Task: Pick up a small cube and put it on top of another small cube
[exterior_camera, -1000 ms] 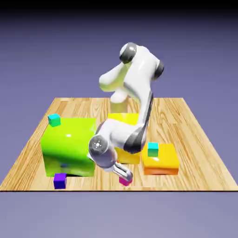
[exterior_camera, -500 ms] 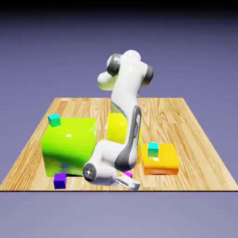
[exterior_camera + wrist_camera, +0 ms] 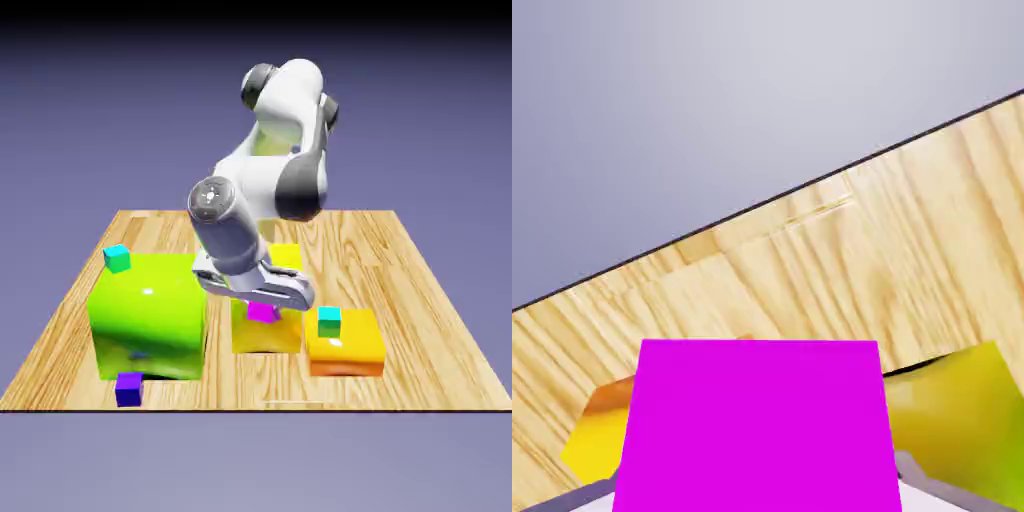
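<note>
My gripper [image 3: 263,306] is shut on the small magenta cube [image 3: 262,313] and holds it in the air in front of the yellow block [image 3: 268,335]. In the hand view the magenta cube [image 3: 757,430] fills the space between the two grey fingertips [image 3: 920,478] at the bottom edge. The other small cube, indigo [image 3: 129,388], sits on the table near the front edge at the exterior view's left, in front of the big green block [image 3: 148,315]. It is well apart from the gripper.
One teal small cube [image 3: 117,258] rests on the green block's back corner, and another [image 3: 329,321] on the orange block [image 3: 346,348] at the exterior view's right. The wooden table [image 3: 420,290] ends just in front of the blocks; its edge [image 3: 772,205] crosses the hand view.
The gripper closed on the magenta cube down at the table's front edge. The arm then rose, carrying the cube up to the level of the yellow block's top.
</note>
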`<action>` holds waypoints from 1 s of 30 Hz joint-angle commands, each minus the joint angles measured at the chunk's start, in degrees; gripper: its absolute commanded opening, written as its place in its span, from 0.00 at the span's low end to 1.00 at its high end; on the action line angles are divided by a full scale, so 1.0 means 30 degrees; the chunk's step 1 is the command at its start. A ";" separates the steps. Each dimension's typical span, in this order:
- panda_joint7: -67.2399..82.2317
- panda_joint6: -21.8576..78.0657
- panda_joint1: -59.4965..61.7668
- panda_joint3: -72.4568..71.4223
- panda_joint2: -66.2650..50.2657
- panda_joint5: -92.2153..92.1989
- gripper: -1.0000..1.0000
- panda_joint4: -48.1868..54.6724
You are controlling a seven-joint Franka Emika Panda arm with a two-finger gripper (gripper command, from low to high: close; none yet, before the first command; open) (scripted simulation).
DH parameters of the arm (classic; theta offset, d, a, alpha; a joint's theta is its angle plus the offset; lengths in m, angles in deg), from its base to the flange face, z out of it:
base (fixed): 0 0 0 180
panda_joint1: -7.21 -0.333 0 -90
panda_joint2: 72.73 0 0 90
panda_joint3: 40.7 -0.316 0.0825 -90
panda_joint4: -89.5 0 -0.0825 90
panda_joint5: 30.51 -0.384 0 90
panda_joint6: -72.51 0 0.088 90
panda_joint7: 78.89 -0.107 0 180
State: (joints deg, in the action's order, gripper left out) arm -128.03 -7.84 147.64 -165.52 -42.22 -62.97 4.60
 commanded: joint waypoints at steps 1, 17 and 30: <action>0.0152 0.0078 -0.0645 0.0692 -0.0492 0.0254 0.00 0.0189; 0.2492 0.1296 -1.0964 1.1767 -0.8360 0.3740 0.00 0.3208; 0.4394 0.2286 -1.9348 2.0765 -1.4752 0.6573 0.00 0.5660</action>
State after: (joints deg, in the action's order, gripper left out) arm -114.88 -0.97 89.59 -103.22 -86.47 -43.35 21.58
